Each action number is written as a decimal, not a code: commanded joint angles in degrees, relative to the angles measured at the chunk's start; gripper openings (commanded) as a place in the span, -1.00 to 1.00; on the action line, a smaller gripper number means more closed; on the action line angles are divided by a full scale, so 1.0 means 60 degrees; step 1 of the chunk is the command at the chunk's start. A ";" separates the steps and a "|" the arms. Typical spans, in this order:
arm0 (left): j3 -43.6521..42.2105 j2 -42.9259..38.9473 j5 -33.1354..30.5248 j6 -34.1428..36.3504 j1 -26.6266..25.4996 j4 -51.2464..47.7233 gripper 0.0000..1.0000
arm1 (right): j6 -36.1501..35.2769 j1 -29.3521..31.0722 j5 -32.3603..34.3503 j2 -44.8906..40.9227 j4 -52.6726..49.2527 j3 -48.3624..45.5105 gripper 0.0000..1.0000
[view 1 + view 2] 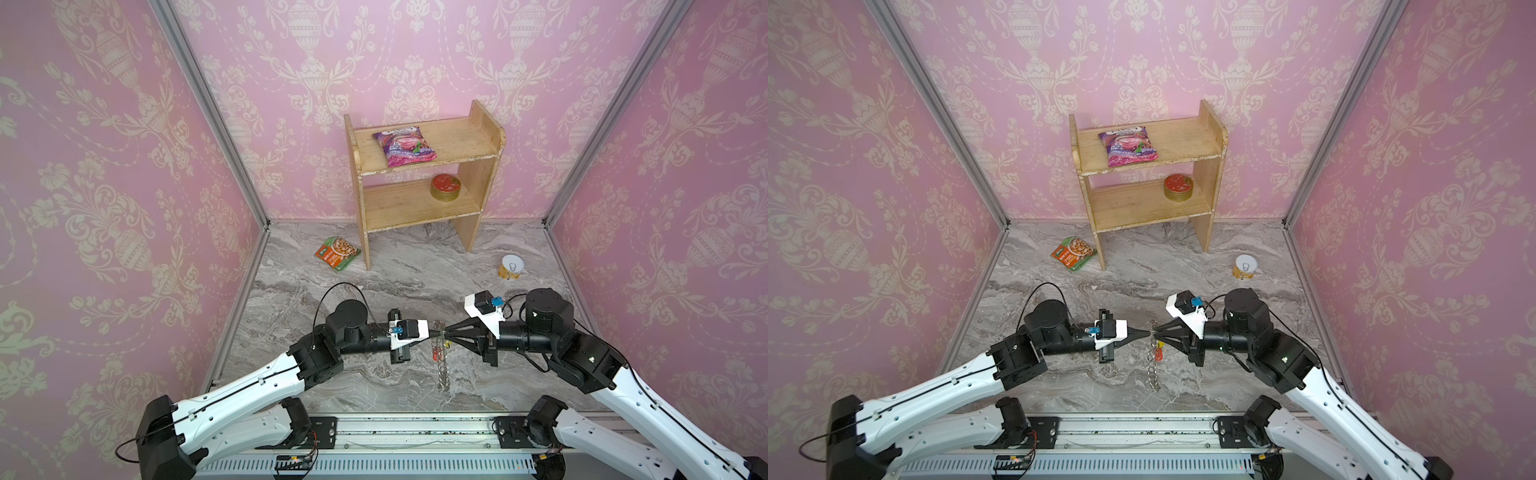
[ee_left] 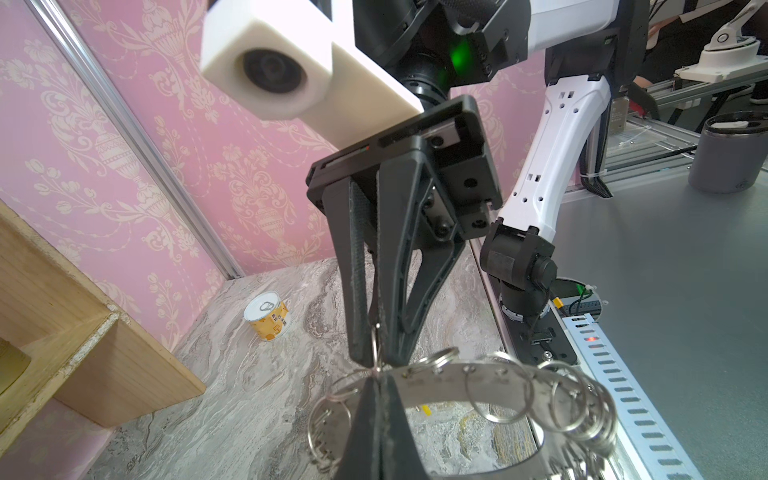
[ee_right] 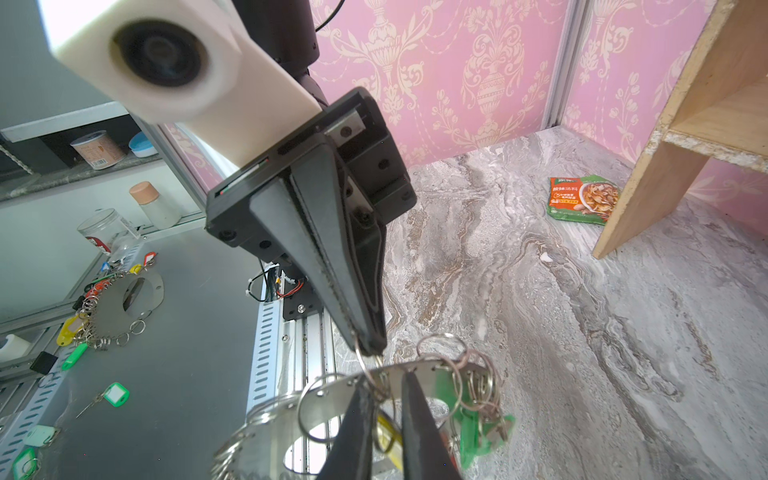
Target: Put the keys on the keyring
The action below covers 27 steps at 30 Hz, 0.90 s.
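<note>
The keyring hangs edge-on in the air between my two grippers in both top views; it is a flat grey band with several wire loops on its rim. My left gripper is shut on a wire loop at the rim. Facing it tip to tip, my right gripper shows a narrow gap with a wire loop lying in it. Keys hang from the keyring: a green tag, a yellow tag and a red-orange tag.
A wooden shelf stands at the back with a purple packet and a gold tin. A green packet and a yellow can lie on the marble floor. Outside the cell lies another ring with tags.
</note>
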 commanded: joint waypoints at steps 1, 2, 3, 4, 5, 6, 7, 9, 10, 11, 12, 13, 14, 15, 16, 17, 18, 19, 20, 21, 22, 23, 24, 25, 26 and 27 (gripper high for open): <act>0.0413 -0.0206 0.0449 -0.0280 -0.0068 0.0590 -1.00 | 0.0248 -0.0036 -0.0114 -0.0098 0.0308 -0.0138 -0.75; 0.0413 -0.0195 0.0453 -0.0303 -0.0068 0.0606 -1.00 | 0.0250 -0.0035 -0.0114 -0.0099 0.0309 -0.0144 -0.76; 0.0413 -0.0184 0.0467 -0.0313 -0.0068 0.0624 -1.00 | 0.0249 -0.0037 -0.0140 -0.0106 0.0316 -0.0135 -0.78; 0.0424 -0.0177 0.0483 -0.0330 -0.0068 0.0620 -1.00 | 0.0252 -0.0037 -0.0169 -0.0110 0.0317 -0.0132 -0.80; 0.0428 -0.0181 0.0486 -0.0340 -0.0068 0.0632 -1.00 | 0.0265 -0.0034 -0.0186 -0.0107 0.0317 -0.0132 -0.82; 0.0414 -0.0176 0.0482 -0.0330 -0.0068 0.0647 -1.00 | 0.0252 -0.0037 -0.0201 -0.0089 0.0317 -0.0143 -0.85; 0.0416 -0.0169 0.0490 -0.0328 -0.0068 0.0649 -1.00 | 0.0265 -0.0037 -0.0215 -0.0092 0.0302 -0.0136 -0.88; 0.0428 -0.0162 0.0482 -0.0345 -0.0068 0.0685 -1.00 | 0.0273 -0.0037 -0.0231 -0.0114 0.0314 -0.0146 -0.93; 0.0428 -0.0148 0.0493 -0.0341 -0.0068 0.0683 -1.00 | 0.0277 -0.0037 -0.0238 -0.0136 0.0317 -0.0145 -0.97; 0.0428 -0.0154 0.0492 -0.0346 -0.0068 0.0686 -1.00 | 0.0279 -0.0039 -0.0246 -0.0139 0.0302 -0.0150 -1.00; 0.0428 -0.0140 0.0495 -0.0361 -0.0068 0.0679 -1.00 | 0.0277 -0.0038 -0.0259 -0.0158 0.0316 -0.0157 -1.00; 0.0428 -0.0147 0.0494 -0.0362 -0.0068 0.0679 -1.00 | 0.0253 -0.0037 -0.0282 -0.0171 0.0304 -0.0135 -1.00; 0.0428 -0.0134 0.0482 -0.0360 -0.0068 0.0686 -1.00 | 0.0251 -0.0037 -0.0302 -0.0186 0.0302 -0.0143 -1.00; 0.0428 -0.0125 0.0468 -0.0362 -0.0068 0.0667 -1.00 | 0.0252 -0.0037 -0.0304 -0.0198 0.0291 -0.0131 -1.00; 0.0420 -0.0132 0.0461 -0.0362 -0.0068 0.0674 -1.00 | 0.0248 -0.0037 -0.0331 -0.0202 0.0286 -0.0131 -1.00; 0.0428 -0.0121 0.0442 -0.0340 -0.0068 0.0651 -1.00 | 0.0235 -0.0037 -0.0359 -0.0209 0.0273 -0.0116 -1.00; 0.0414 -0.0110 0.0425 -0.0346 -0.0068 0.0649 -1.00 | 0.0222 -0.0043 -0.0366 -0.0218 0.0273 -0.0115 -1.00; 0.0413 -0.0104 0.0413 -0.0336 -0.0066 0.0649 -1.00 | 0.0219 -0.0037 -0.0366 -0.0240 0.0273 -0.0100 -1.00; 0.0413 -0.0068 0.0387 -0.0344 -0.0068 0.0649 -1.00 | 0.0222 -0.0034 -0.0341 -0.0246 0.0273 -0.0089 -1.00; 0.0413 -0.0070 0.0356 -0.0344 -0.0068 0.0650 -1.00 | 0.0214 -0.0038 -0.0304 -0.0256 0.0258 -0.0077 -1.00; 0.0402 -0.0059 0.0313 -0.0352 -0.0068 0.0649 -1.00 | 0.0231 -0.0037 -0.0274 -0.0261 0.0247 -0.0060 -1.00; 0.0398 -0.0045 0.0259 -0.0375 -0.0068 0.0651 -1.00 | 0.0216 -0.0038 -0.0201 -0.0261 0.0229 -0.0043 -1.00; 0.0398 -0.0044 0.0201 -0.0376 -0.0068 0.0645 -1.00 | 0.0210 -0.0037 -0.0122 -0.0266 0.0183 -0.0027 -1.00; 0.0391 -0.0045 0.0157 -0.0372 -0.0068 0.0635 -1.00 | 0.0169 -0.0043 -0.0063 -0.0263 0.0130 0.0011 -1.00; 0.0384 -0.0032 0.0104 -0.0390 -0.0068 0.0634 -1.00 | 0.0152 -0.0035 0.0013 -0.0269 0.0061 0.0041 -1.00; 0.0384 -0.0032 0.0076 -0.0398 -0.0068 0.0612 -1.00 | 0.0146 -0.0038 0.0114 -0.0276 0.0018 0.0079 -1.00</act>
